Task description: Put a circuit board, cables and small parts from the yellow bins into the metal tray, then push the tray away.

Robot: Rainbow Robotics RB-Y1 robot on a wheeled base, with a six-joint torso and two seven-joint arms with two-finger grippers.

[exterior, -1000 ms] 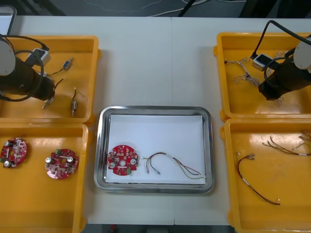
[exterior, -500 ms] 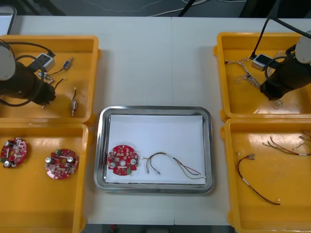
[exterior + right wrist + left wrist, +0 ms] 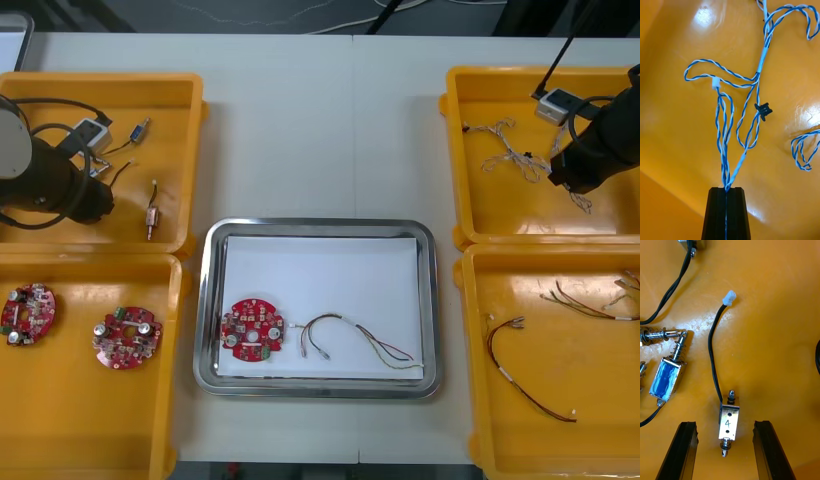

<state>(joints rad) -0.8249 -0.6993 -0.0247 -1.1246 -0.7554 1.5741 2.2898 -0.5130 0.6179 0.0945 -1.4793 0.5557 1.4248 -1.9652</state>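
I hold a limp twisted blue-and-white cable [image 3: 720, 112] pinched in the right gripper [image 3: 726, 188], far right; the left gripper [image 3: 725, 423] gapes astride a stiff small metal part [image 3: 729, 417], far left

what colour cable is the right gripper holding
Cable: twisted blue and white, best in right wrist view.

The counter [image 3: 300, 130] is light, almost white, and evenly lit, with only soft shadows. A thin seam [image 3: 352, 120] runs on it from the far edge toward the middle. Beyond that edge is a dark floor [image 3: 150, 15], where a pale cord [image 3: 290, 20] and black cords [image 3: 395, 12] lie loose. At the far left corner sits a metal tray with a white lining.
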